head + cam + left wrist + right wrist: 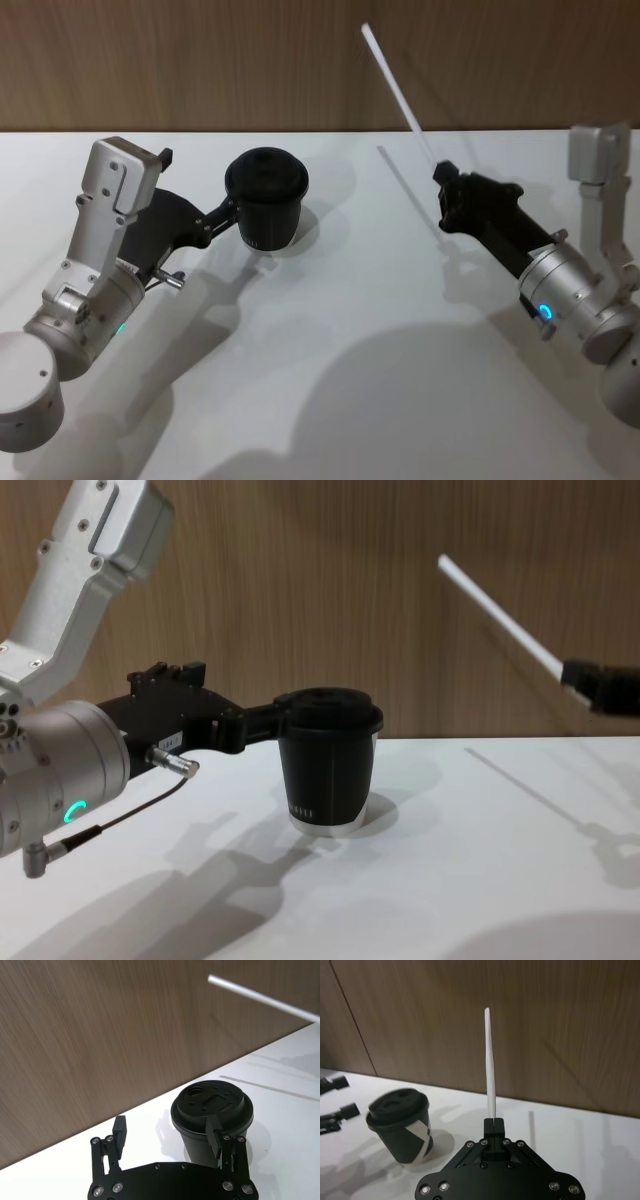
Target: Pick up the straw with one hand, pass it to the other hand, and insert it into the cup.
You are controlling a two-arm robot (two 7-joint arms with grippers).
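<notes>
L gripper is low over the table's left part w/ jaws spread wide. One finger is right at the side of the cup, just under the lid; the other stands clear. Cup is upright on the white table, lid on. Further right, R gripper is up in the air, jaws pinched tight on the lower end of the straw, which slants up & leftward, well apart from the cup, w/ the wood wall behind.

Only tiny, illegible white lettering, low on the cup
</notes>
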